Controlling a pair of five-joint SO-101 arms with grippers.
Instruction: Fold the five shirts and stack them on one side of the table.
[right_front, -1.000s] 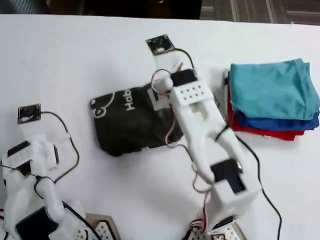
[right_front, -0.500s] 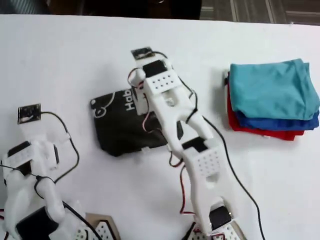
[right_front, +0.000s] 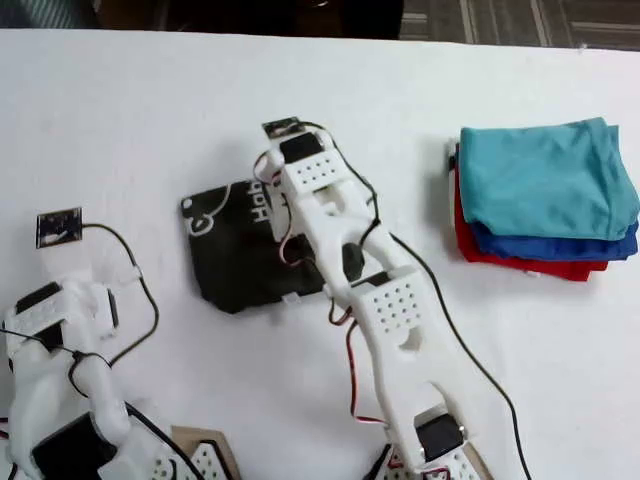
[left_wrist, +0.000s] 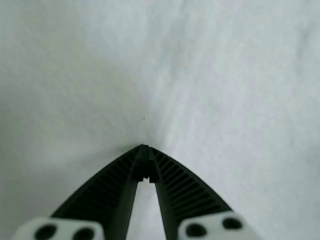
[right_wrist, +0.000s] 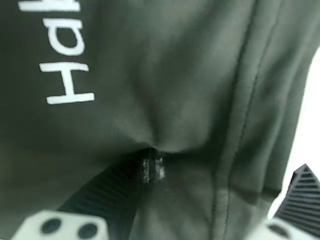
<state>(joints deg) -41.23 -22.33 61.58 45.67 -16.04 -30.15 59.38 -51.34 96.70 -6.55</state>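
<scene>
From above, the white desk (right_front: 150, 110) carries a folded black shirt (right_front: 235, 255) with white lettering, lying near the middle. Well apart from it, toward one side edge of the desk, sits a stack of folded shirts: a teal shirt (right_front: 545, 175) on top, a blue shirt (right_front: 565, 242) under it and a red shirt (right_front: 515, 262) at the bottom, their edges stepped so that each one shows. The right arm (right_front: 390, 310) stretches from the near edge over the black shirt, its wrist end above the lettered part of the cloth. The left arm (right_front: 50, 330) is folded back at the near corner on the other side, over bare desk. From the left wrist, the left pincer (left_wrist: 144, 152) is pressed together, tips meeting with nothing between them, above plain white desk (left_wrist: 225, 75). From the right wrist, the right pincer (right_wrist: 225, 170) is spread wide over the black shirt (right_wrist: 150, 75): one finger's tip presses into the cloth, which puckers around it, while the other finger stands far off near the shirt's edge.
</scene>
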